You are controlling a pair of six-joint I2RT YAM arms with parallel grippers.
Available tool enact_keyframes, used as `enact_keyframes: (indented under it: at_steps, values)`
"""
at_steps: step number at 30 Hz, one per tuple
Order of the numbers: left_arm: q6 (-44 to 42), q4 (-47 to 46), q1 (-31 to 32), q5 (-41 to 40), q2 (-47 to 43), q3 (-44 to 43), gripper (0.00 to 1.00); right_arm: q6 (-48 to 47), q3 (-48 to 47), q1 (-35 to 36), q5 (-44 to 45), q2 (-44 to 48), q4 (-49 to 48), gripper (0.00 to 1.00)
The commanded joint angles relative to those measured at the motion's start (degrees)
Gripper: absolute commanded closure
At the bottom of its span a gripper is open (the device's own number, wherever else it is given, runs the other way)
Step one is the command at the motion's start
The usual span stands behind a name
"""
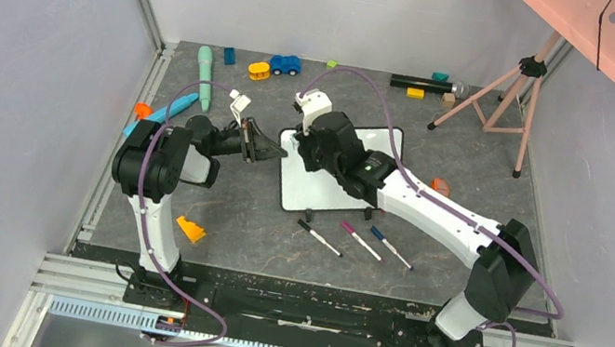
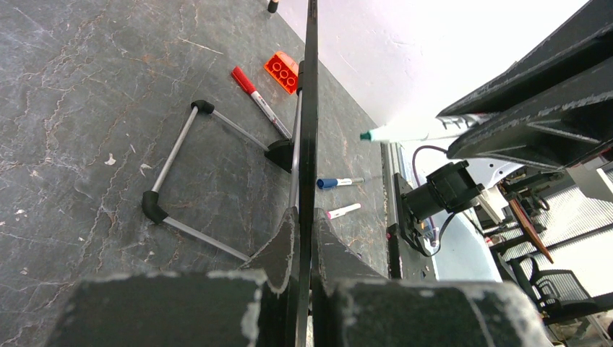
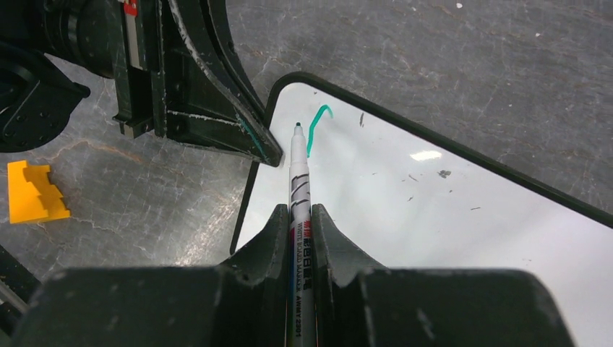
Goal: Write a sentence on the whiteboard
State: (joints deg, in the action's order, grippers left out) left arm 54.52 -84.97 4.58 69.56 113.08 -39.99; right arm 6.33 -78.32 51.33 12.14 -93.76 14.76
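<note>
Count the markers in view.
5: green marker in the right gripper; black marker, pink marker, blue marker before the whiteboard; red marker by the orange brick. Others may hide.

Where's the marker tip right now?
Right wrist view: the marker, clamped in the right gripper, points at a corner of the whiteboard, its tip left of the teal stroke and beside the left gripper.

Light: we see bright, even light from above.
Glare: we find a white patch on the whiteboard (image 3: 434,231).
Shadows: soft, faint beside the whiteboard.
</note>
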Motion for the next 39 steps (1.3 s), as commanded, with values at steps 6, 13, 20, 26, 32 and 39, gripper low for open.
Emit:
enact_keyframes:
  at_steps: [6,13,20,26,32,39]
  values:
    - [-1.9,-4.2,0.2,0.8,-1.8,0.1,0.98,-1.2,-4.2,-0.8,3.5,-0.5,-0.4,1.0]
    - [-1.9,-4.3,0.2,0.8,-1.8,0.0,0.98,-1.6,-5.1,-1.0,3.1,-1.9,-0.6,1.0]
    - [-1.9,-4.2,0.2,0.9,-1.8,0.1,0.98,-1.6,-5.5,-1.1,2.7,-3.0,-0.5,1.0]
    - [-1.9,-4.2,0.2,0.9,-1.8,0.0,0.98,-1.5,-5.5,-1.2,2.9,-3.5,-0.9,1.0]
    - [-1.9,-4.2,0.2,0.9,-1.7,0.0,0.98,-1.5,-5.5,-1.3,2.9,-3.9,-1.1,1.0]
    - [-1.9,-4.2,0.2,1.0,-1.8,0.1,0.98,-1.2,-5.4,-1.3,3.4,-4.7,-1.1,1.0]
